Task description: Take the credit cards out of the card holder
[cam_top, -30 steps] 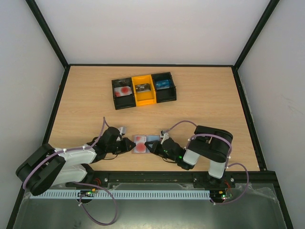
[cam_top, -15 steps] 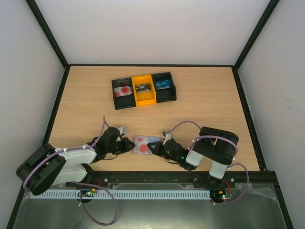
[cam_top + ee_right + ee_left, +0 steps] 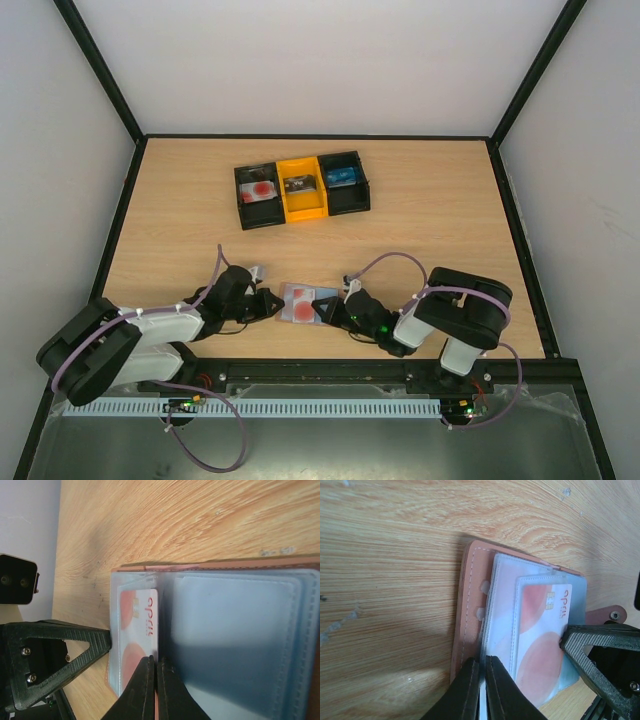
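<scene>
The card holder lies open on the table near the front edge, between my two grippers. Its pinkish-brown edge and blue-grey panels show in the wrist views. A pale credit card with red round marks sits in a clear sleeve, also visible in the right wrist view. My left gripper is shut on the sleeve's edge at the holder's left side. My right gripper is shut on the card's edge. Its tips rest on the holder by the card's inner edge.
A black-and-yellow three-compartment tray stands further back at mid-table. Its left compartment holds a pale card with a red mark, and its right one holds a blue item. Black frame rails border the table.
The right gripper, shut throughout, has slid a little to the right. The left jaws have closed a little further on the sleeve edge.
</scene>
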You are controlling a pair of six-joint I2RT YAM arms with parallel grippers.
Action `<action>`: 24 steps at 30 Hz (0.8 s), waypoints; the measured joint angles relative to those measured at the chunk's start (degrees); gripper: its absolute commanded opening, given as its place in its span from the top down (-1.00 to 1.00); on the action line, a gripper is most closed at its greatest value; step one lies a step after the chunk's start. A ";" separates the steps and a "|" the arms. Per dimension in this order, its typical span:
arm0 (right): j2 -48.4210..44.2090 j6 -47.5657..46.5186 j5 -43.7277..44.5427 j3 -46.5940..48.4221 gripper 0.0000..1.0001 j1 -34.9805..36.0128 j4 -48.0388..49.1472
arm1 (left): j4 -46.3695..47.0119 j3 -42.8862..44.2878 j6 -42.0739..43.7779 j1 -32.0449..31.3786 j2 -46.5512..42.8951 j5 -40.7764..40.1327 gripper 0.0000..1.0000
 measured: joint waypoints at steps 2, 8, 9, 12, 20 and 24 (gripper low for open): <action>-0.09 0.04 0.07 -0.04 0.96 -0.11 -0.20 | 0.02 0.00 0.00 0.00 0.00 0.00 0.84; -0.11 1.66 0.24 -0.04 0.96 -0.15 -0.07 | 0.28 0.00 -0.02 0.00 0.22 0.13 0.84; -0.11 1.99 0.46 -0.09 0.96 -0.15 0.07 | 0.33 0.00 -0.02 0.00 0.24 0.13 0.84; -0.11 3.23 1.79 -1.09 0.96 -0.15 0.96 | 0.79 0.00 -0.02 0.00 0.52 0.11 0.84; -1.11 0.81 2.36 -1.66 0.96 -0.15 0.15 | 0.94 0.00 -0.02 0.00 0.63 0.13 0.84; -5.62 -1.53 3.91 -2.36 0.96 -0.22 -4.55 | 0.98 0.00 -0.02 0.00 0.66 0.13 0.84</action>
